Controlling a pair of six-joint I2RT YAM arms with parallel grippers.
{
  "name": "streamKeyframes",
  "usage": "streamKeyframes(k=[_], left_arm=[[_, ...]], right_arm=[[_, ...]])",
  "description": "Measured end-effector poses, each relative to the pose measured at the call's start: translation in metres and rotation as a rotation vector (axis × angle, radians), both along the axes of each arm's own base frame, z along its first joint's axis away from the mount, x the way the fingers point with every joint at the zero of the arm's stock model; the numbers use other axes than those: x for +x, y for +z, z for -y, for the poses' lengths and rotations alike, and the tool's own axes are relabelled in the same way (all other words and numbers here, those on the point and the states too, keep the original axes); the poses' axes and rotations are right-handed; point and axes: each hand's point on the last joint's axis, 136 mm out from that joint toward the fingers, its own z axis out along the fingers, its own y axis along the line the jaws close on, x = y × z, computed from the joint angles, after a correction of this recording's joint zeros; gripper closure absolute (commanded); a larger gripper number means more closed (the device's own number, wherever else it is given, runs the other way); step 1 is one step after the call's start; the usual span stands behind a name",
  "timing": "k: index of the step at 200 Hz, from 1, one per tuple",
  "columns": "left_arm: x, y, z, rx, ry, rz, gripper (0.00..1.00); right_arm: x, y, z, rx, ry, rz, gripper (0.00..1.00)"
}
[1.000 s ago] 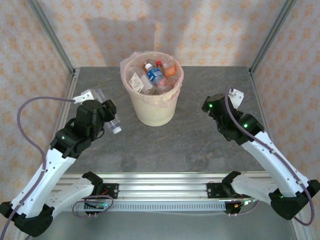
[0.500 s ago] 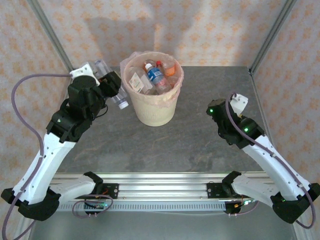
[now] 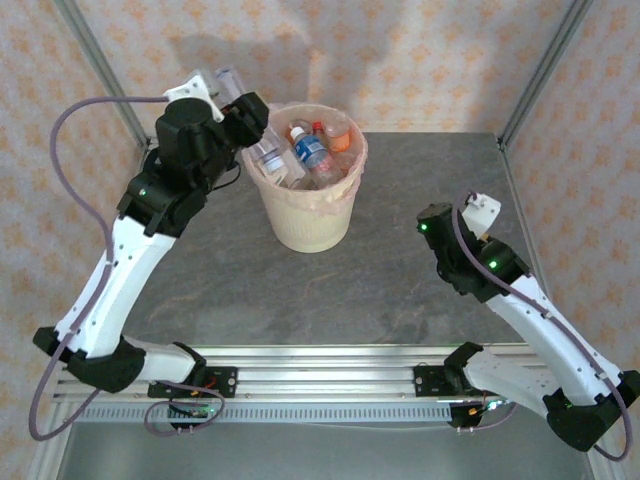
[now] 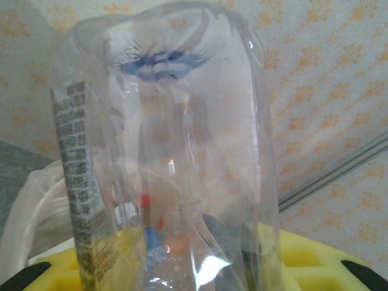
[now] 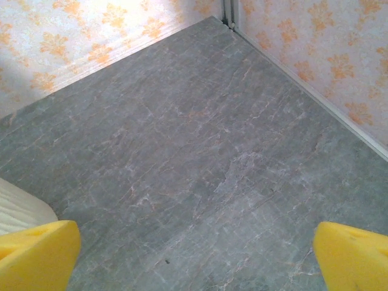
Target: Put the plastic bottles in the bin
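Note:
A clear plastic bottle (image 3: 262, 150) is held at a slant over the left rim of the bin (image 3: 305, 215), with my left gripper (image 3: 248, 118) shut on it. In the left wrist view the clear bottle (image 4: 170, 151) stands between my yellow fingers (image 4: 54, 267), and my left gripper (image 4: 194, 267) sits just above the bin's bag-lined rim (image 4: 30, 200). Several bottles (image 3: 308, 150) with blue and red labels lie inside the cream bin, plus an orange one (image 3: 343, 140). My right gripper (image 3: 432, 216) hovers open over bare table, right of the bin, with nothing between its fingers (image 5: 354, 254).
The grey stone table (image 3: 400, 280) runs to patterned walls behind and on both sides, with metal corner posts (image 3: 545, 70). In the right wrist view the bin's wall (image 5: 18, 209) shows at the left edge and the table's far corner (image 5: 227, 21) at the top.
My left arm has lifted the clear bottle from low at the left up to the bin's left rim. My right arm has drawn back slightly toward the near right, still open.

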Motion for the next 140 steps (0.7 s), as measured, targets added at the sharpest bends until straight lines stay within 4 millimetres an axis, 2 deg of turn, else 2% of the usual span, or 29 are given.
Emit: streamKeyframes(k=[33, 54, 83, 140], left_arm=[[0.024, 0.0, 0.028, 0.007, -0.031, -0.013, 0.58], [0.038, -0.008, 0.042, 0.021, -0.04, -0.036, 0.58], [0.052, -0.026, 0.046, 0.053, -0.016, -0.085, 0.57], [0.067, -0.062, 0.045, 0.092, 0.042, -0.185, 0.54]], right_arm=[[-0.003, 0.0, 0.007, -0.016, -0.033, 0.004, 0.01], [-0.005, 0.001, 0.009, -0.014, -0.045, 0.008, 0.01], [-0.008, 0.005, 0.011, 0.004, -0.051, 0.026, 0.01], [-0.01, 0.004, 0.013, 0.013, -0.055, 0.032, 0.01]])
